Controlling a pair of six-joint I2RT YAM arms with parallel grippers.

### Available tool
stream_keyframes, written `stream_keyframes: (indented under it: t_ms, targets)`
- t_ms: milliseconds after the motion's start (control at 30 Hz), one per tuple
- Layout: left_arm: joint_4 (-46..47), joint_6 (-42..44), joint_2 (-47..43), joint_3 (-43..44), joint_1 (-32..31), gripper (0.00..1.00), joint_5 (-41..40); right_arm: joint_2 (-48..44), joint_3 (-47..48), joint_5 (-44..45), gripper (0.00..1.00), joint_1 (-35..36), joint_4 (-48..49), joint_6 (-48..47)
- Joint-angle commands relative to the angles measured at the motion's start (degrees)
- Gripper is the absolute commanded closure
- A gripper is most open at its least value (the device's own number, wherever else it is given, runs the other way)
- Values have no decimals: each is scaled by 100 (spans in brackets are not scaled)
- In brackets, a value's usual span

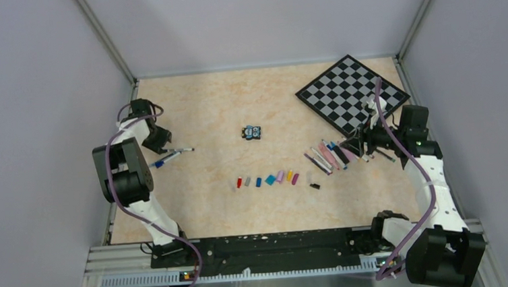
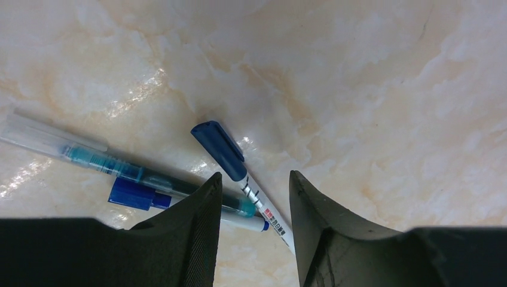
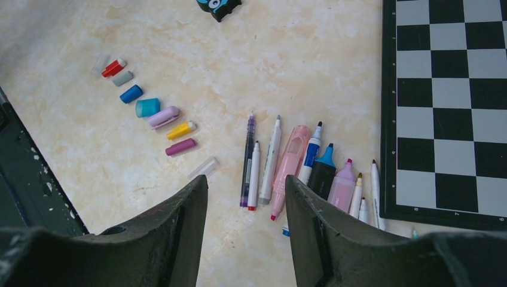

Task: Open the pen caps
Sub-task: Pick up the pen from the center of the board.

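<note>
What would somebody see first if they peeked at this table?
Probably the black-and-white chessboard in the far right corner. Next, the row of colourful pen caps laid out mid-table, with a fan of uncapped pens just right of them, beside the board.

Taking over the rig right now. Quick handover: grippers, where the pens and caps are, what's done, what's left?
Left gripper: open, jaws straddling a white pen with its dark blue cap on; two more pens lie beside it.
Right gripper: open, empty, above the uncapped pens next to the chessboard.
Done: loose caps lined up mid-table.
Left: the pens at the left gripper.
</note>
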Motion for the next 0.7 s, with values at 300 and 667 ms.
stream_keyframes:
  t_ms: [300, 667]
  targets:
    - [-132, 18, 313, 300, 50, 53, -100, -92, 138, 27, 51, -22, 200, 24]
    - [-132, -49, 609, 503, 52, 64, 198, -116, 156, 79, 51, -22, 189, 19]
